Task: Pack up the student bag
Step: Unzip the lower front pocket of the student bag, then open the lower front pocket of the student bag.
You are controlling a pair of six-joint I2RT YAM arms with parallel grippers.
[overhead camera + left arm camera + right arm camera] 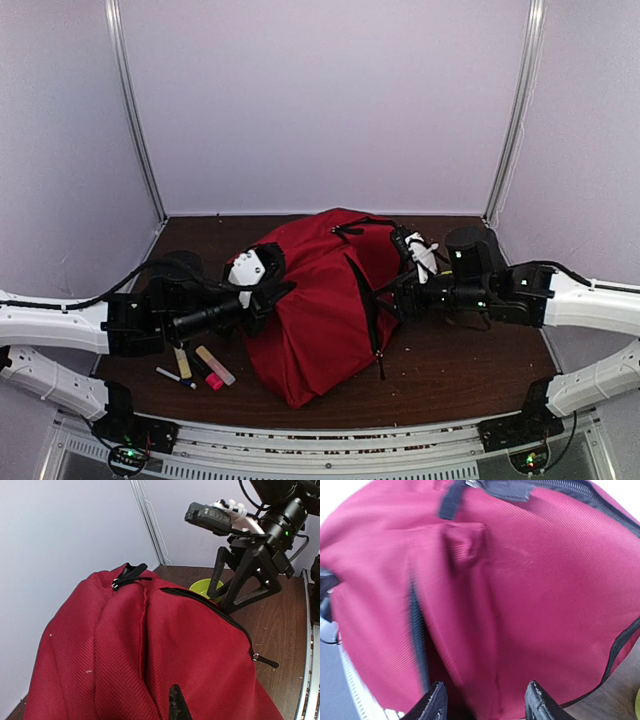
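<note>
Facing right end effector (487, 700), student bag (520, 580)

Clad in white shells (50, 325) on the links, black at joints and wrists; trailed by black cables (125, 277); lit green at bases (127, 458).

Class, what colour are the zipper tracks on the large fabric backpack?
Black zipper track on the large red fabric backpack; shows best in the left wrist view.
</note>
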